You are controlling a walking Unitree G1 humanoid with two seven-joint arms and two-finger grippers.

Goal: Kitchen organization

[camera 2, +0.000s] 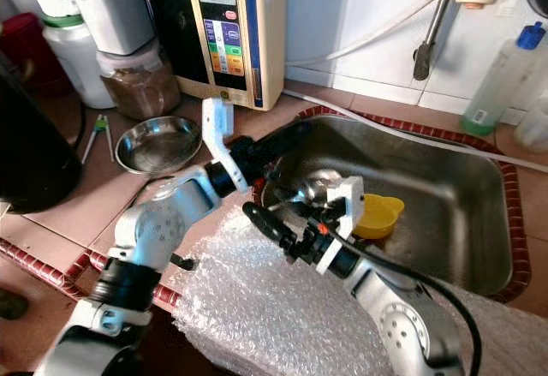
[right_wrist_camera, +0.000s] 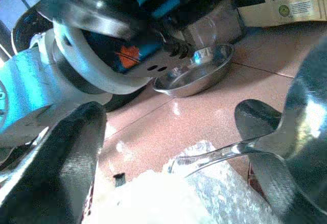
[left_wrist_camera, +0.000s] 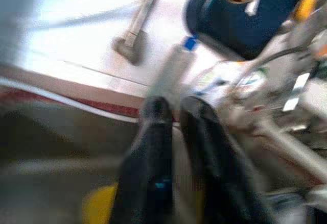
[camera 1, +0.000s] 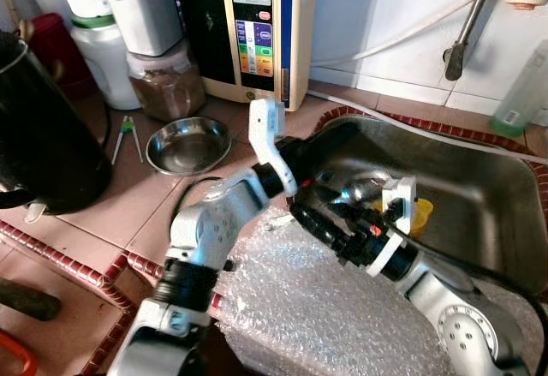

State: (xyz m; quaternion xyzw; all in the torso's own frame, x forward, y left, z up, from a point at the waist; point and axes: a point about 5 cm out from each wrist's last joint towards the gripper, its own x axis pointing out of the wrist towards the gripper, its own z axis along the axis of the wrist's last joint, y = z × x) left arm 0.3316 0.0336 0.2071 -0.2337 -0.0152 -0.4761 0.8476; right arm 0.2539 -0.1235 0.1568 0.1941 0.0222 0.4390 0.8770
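Flanking a metal ladle (right_wrist_camera: 301, 127), right gripper (right_wrist_camera: 168, 147) fingers (right_wrist_camera: 66, 157) wide

A: Where does the left gripper (left_wrist_camera: 173, 119) sit?
B: Out ahead of its bent silver arm, fingers (left_wrist_camera: 153, 147) close together with a thin gap between them.
A: And the right gripper (camera 2: 265, 213)?
B: It crosses toward the left arm, just below the left wrist, its two fingers (right_wrist_camera: 71, 147) spread wide apart
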